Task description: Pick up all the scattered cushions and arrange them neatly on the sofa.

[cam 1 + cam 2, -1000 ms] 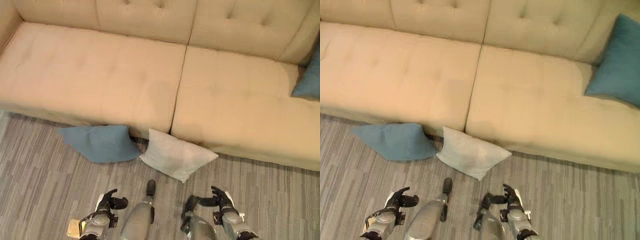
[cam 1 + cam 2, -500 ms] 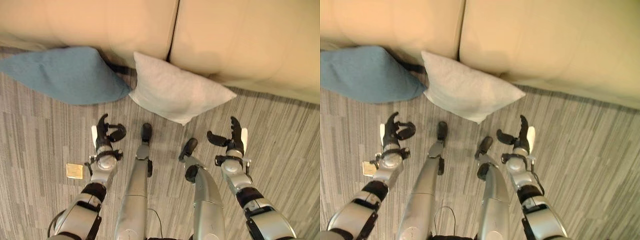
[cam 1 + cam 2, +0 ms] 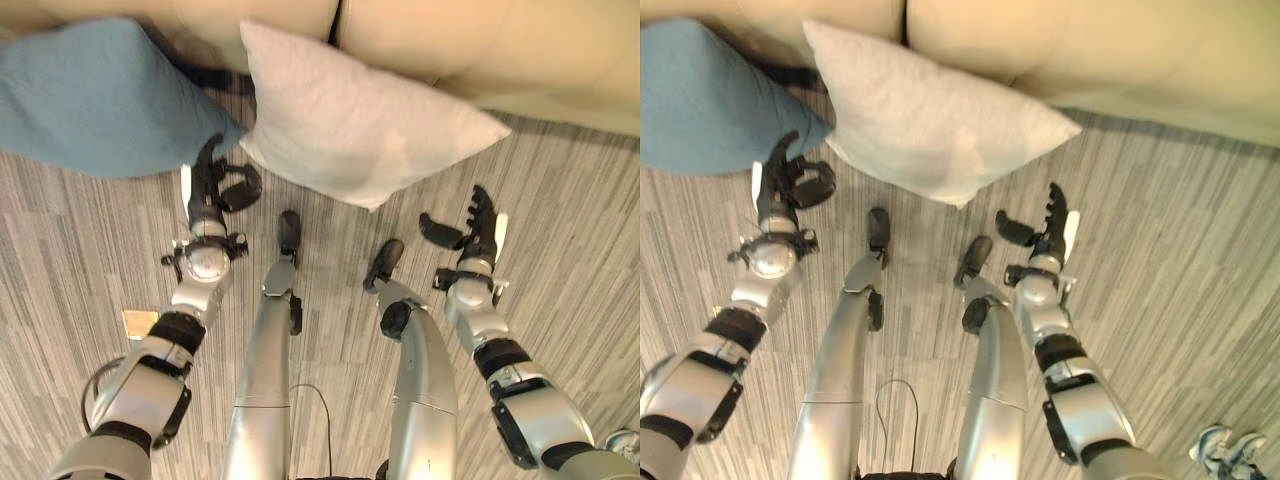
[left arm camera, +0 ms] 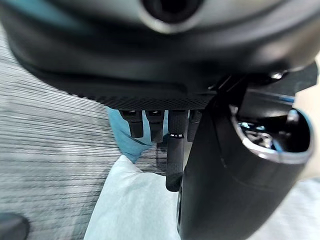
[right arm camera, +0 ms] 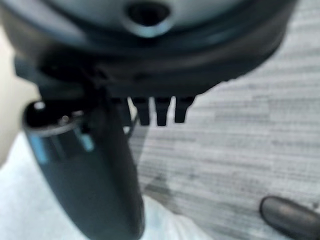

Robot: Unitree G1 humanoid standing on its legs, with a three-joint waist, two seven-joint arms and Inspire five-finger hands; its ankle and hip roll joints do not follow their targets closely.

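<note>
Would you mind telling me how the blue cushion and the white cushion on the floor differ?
The blue cushion is teal, the white cushion pale off-white. The blue cushion lies further to the robot's left; the white cushion lies in front of the sofa's seam. The left robot hand reaches to the blue cushion's corner, while the right robot hand stays short of the white cushion. Both lie on the striped floor against the sofa's front, and their near corners meet.

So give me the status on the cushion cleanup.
Done: nothing visible yet. The blue cushion and the white cushion both lie on the floor against the sofa front. In hand: nothing; the left robot hand and the right robot hand are open, flanking the white cushion's near corner without gripping it. Left: lift both cushions onto the sofa and arrange them.
</note>
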